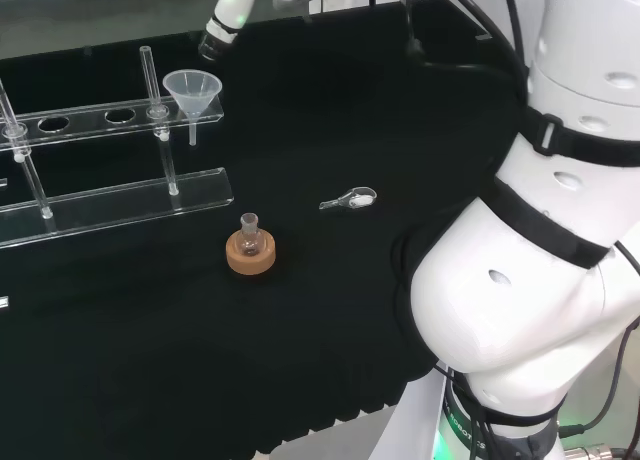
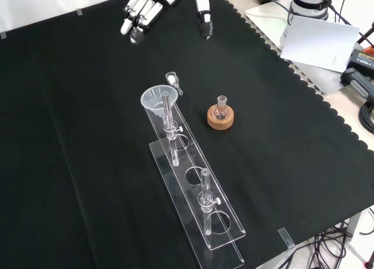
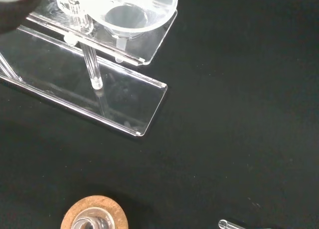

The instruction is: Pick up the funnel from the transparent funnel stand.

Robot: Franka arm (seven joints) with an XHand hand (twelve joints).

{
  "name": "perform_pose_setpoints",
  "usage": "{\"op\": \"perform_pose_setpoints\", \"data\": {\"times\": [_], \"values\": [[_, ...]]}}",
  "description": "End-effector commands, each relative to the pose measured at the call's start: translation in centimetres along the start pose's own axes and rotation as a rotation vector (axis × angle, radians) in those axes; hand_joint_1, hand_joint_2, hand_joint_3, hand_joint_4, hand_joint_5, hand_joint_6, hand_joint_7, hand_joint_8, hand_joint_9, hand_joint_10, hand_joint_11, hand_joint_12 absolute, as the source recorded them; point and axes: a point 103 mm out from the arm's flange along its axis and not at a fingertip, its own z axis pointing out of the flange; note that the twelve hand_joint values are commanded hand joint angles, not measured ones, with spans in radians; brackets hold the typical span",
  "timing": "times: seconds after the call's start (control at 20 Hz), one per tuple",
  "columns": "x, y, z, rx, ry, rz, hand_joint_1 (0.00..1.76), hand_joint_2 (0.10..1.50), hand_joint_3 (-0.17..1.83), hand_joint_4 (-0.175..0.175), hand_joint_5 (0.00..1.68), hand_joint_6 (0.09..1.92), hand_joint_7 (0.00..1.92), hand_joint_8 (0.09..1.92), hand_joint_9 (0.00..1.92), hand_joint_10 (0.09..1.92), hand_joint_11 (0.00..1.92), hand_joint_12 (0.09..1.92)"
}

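A clear plastic funnel (image 1: 190, 90) (image 2: 158, 99) (image 3: 132, 12) sits with its stem through the end hole of the transparent stand (image 1: 120, 200) (image 2: 196, 190) (image 3: 117, 97). That end is the one nearest the hand. The black and white hand (image 2: 142, 13) hangs above the cloth at the top of the front view, well beyond the funnel. Its fingers are straight, its thumb (image 2: 203, 16) is spread apart, and it holds nothing. In the head view a finger of the hand (image 1: 225, 25) pokes in above and behind the funnel.
A small round flask stands in a cork ring (image 1: 250, 252) (image 2: 220, 117) (image 3: 94, 219) beside the stand. A small clear scoop-like piece (image 1: 350, 198) (image 2: 173, 80) lies on the cloth between hand and funnel. The stand's other holes hold no ware. The cloth's scalloped edge (image 2: 304, 85) runs along the front view's right.
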Motion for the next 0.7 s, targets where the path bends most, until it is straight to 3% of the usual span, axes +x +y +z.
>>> {"op": "perform_pose_setpoints", "data": {"times": [0.05,0.35,0.7], "values": [[-0.1,2.6,-0.1,0.084,-0.008,0.041,0.61,0.6,0.0,-0.174,0.0,0.09,0.0,0.09,0.0,0.09,0.0,0.9],[-0.7,4.5,0.3,0.11,0.011,0.074,0.58,0.6,0.0,-0.099,0.0,0.09,0.0,0.09,0.0,0.09,0.0,0.87],[0.1,5.5,0.8,0.096,0.023,0.066,0.57,0.61,0.0,-0.077,0.0,0.09,0.0,0.09,0.0,0.09,0.0,0.8]]}}
